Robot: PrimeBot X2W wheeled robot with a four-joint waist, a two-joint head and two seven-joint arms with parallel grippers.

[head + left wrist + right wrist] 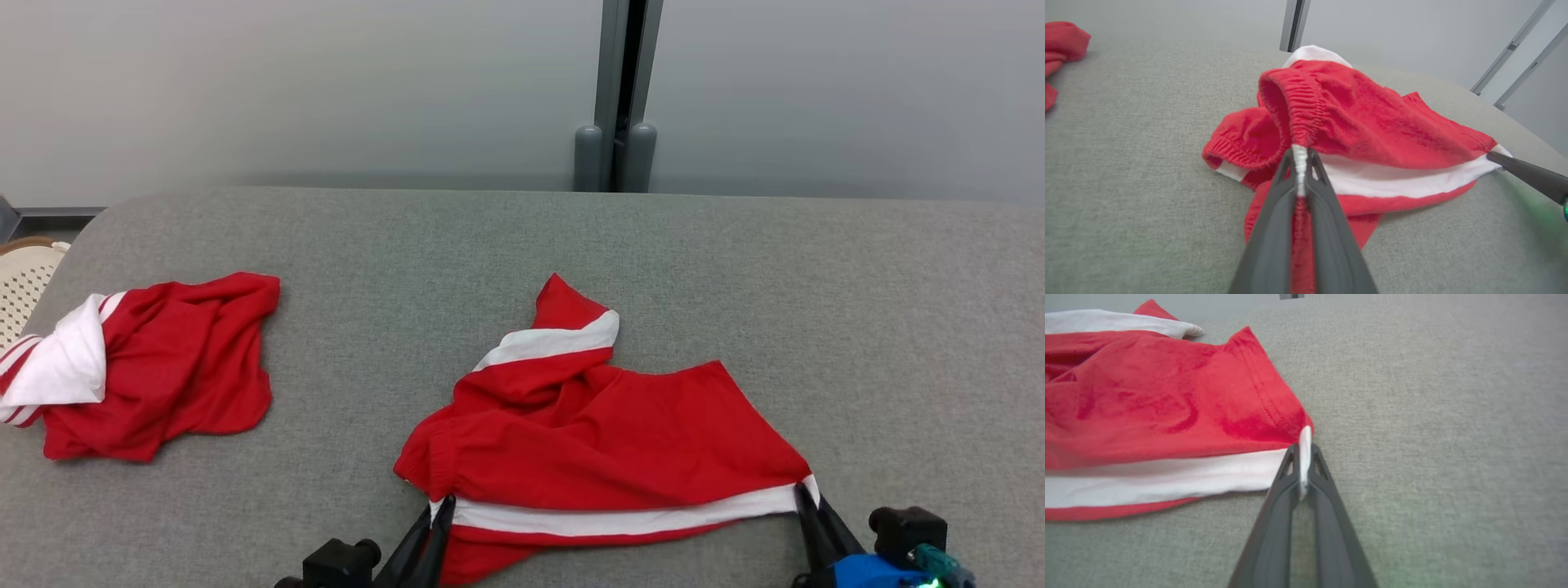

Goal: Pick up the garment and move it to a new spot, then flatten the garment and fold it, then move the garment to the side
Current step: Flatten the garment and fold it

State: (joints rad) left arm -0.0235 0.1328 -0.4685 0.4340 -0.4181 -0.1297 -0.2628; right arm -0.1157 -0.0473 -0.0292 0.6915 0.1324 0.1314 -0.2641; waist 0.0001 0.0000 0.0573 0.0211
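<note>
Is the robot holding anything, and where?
The red shorts, by the white stripe: left gripper pinches its waistband end, right gripper its hem end.

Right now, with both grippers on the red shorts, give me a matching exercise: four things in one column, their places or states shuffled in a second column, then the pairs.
Things
1. left gripper
2. right gripper
3. crumpled red garment
4. woven basket

Places or states
A. beyond the left end of the table
B. shut on the hem corner of the shorts
C. lying loose, far left on the table
D. shut on the elastic waistband of the shorts

Pairs: 1-D, 2-B, 3-C, 4-A
</note>
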